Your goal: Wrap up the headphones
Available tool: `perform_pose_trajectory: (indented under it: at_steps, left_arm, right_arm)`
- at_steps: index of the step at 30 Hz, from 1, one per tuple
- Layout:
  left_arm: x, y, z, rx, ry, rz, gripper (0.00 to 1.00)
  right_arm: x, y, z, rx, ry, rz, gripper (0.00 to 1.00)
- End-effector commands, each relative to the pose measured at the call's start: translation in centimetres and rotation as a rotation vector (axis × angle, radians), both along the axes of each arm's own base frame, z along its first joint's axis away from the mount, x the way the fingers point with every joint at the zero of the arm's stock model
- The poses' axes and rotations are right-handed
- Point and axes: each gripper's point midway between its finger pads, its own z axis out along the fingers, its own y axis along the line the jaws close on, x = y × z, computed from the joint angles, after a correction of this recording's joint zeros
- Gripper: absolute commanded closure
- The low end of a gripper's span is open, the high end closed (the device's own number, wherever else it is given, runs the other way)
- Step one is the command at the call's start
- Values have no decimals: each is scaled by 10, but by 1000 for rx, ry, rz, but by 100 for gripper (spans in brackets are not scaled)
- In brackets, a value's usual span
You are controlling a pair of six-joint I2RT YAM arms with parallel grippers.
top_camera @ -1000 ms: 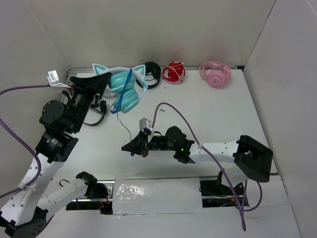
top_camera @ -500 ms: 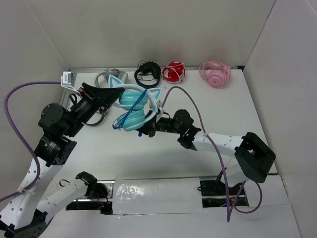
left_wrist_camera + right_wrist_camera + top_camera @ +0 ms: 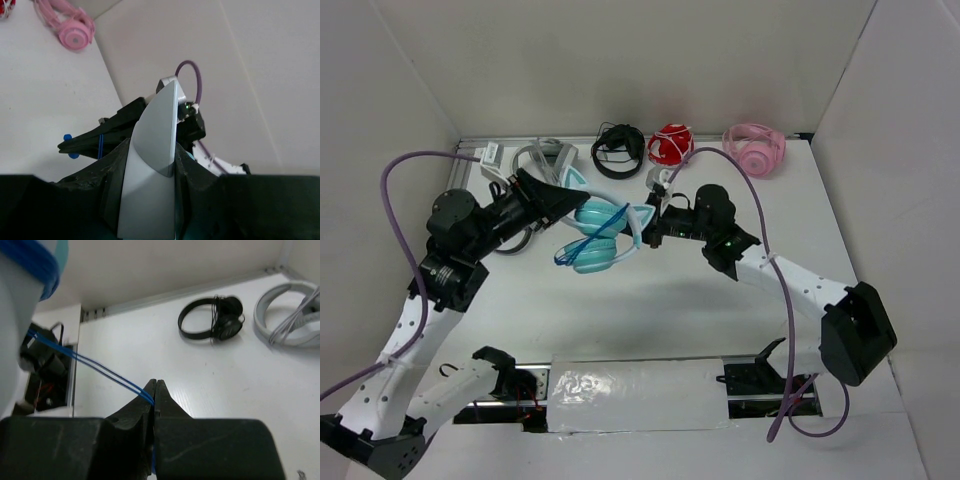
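The teal cat-ear headphones [image 3: 596, 254] hang above the table's middle, with loops of the thin blue cable [image 3: 582, 241] wound around the cups. My left gripper [image 3: 563, 203] is shut on the pale headband [image 3: 155, 125], which fills the gap between its jaws [image 3: 150, 167]. My right gripper [image 3: 646, 228] sits just right of the headphones. It is shut on the blue cable [image 3: 95, 367], pinching two strands at its fingertips [image 3: 155, 389]. The strands run taut up to the headphones [image 3: 20, 300] at the upper left of the right wrist view.
Along the back wall lie grey headphones [image 3: 542, 157], black headphones [image 3: 618, 150], red headphones [image 3: 670, 146] and pink headphones [image 3: 754, 148]. The grey headphones [image 3: 292, 315] also show in the right wrist view, with another black pair at the table's left. Walls close in on the left, back and right.
My left gripper has carried the headphones from the back toward the table's middle. My right gripper has swung from the front centre up to the headphones' right side, bringing the cable with it.
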Motion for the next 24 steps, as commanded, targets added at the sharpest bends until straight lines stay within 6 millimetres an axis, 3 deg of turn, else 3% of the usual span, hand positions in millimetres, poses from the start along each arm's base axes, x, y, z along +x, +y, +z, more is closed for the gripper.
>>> perform_pose_trajectory:
  at_steps: [1, 6, 8, 11, 16, 18, 24]
  left_arm:
    - [-16, -14, 21, 30, -134, -168, 100]
    - [1, -14, 1, 107, -109, -260, 100]
    - [5, -10, -6, 158, -152, -275, 100]
    - [12, -7, -12, 213, -184, -292, 100]
    - [7, -8, -28, 250, -241, -480, 100]
    - [14, -8, -41, 229, -200, -543, 100]
    - [28, -8, -52, 257, -270, -648, 100]
  right_arm:
    - [-11, -6, 10, -85, -74, 76, 98]
    - [0, -20, 9, -150, -44, -3, 95]
    - [9, -29, -8, -236, 61, -87, 94]
    - [20, -37, -12, -286, 127, -166, 94]
    - [4, -45, -25, -319, 144, -101, 94]
    - [1, -44, -23, -300, 119, -70, 94]
    - [4, -54, -27, -351, 162, -87, 94]
